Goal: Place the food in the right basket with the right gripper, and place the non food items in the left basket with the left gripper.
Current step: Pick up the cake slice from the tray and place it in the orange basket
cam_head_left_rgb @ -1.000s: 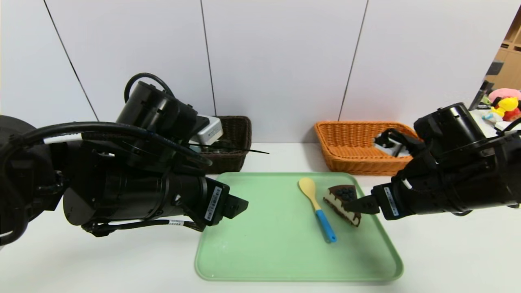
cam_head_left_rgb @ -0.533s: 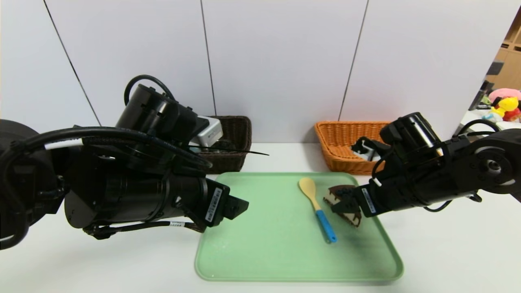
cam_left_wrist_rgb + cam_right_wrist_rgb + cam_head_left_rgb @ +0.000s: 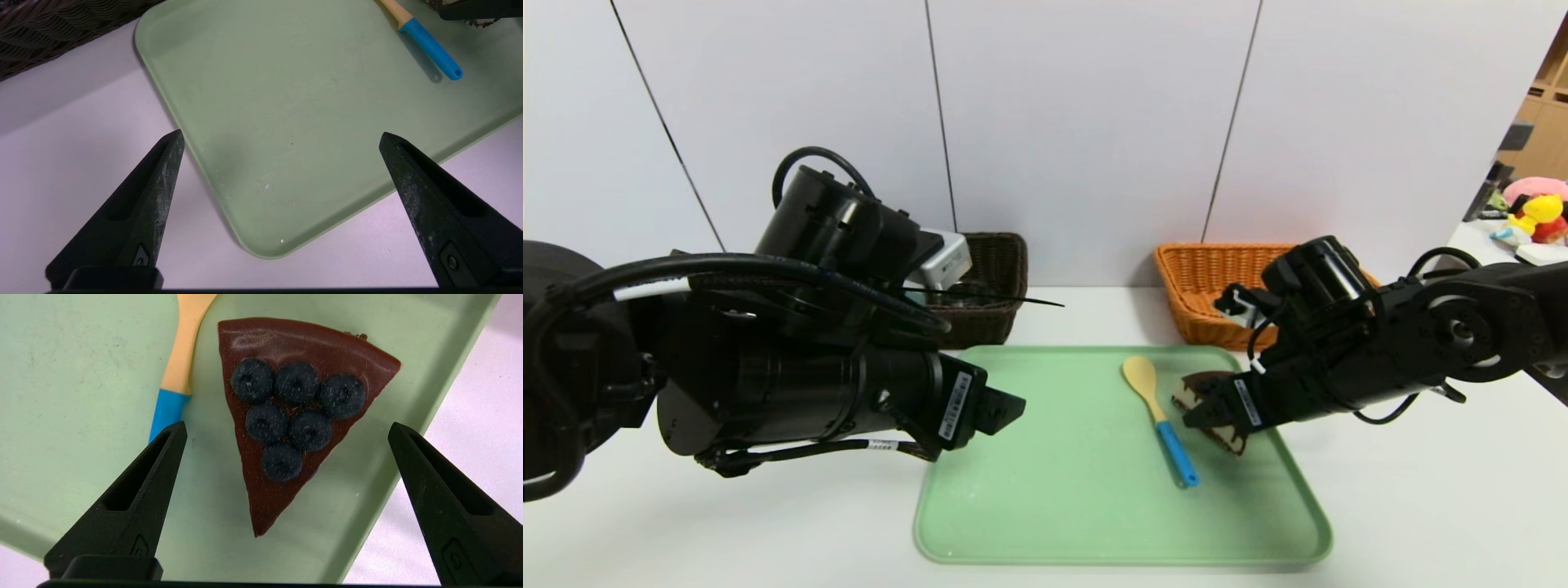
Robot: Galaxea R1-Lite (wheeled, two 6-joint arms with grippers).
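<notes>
Right wrist view alone shows 6 blueberries on the cake point(image 3: 286, 416), right gripper point(image 3: 286, 430) open above; left gripper point(image 3: 280, 139) open.

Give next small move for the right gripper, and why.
Probably lower the right gripper a little further, then close. Its jaws stand open with the cake slice centred between them, still lying on the green tray; one finger sits near the spoon.

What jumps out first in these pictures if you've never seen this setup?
A chocolate cake slice topped with blueberries lies on a green tray, with the right gripper open just above it. Beside it lies a yellow spoon with a blue handle. The left gripper hangs open over the tray's near-left corner.
</notes>
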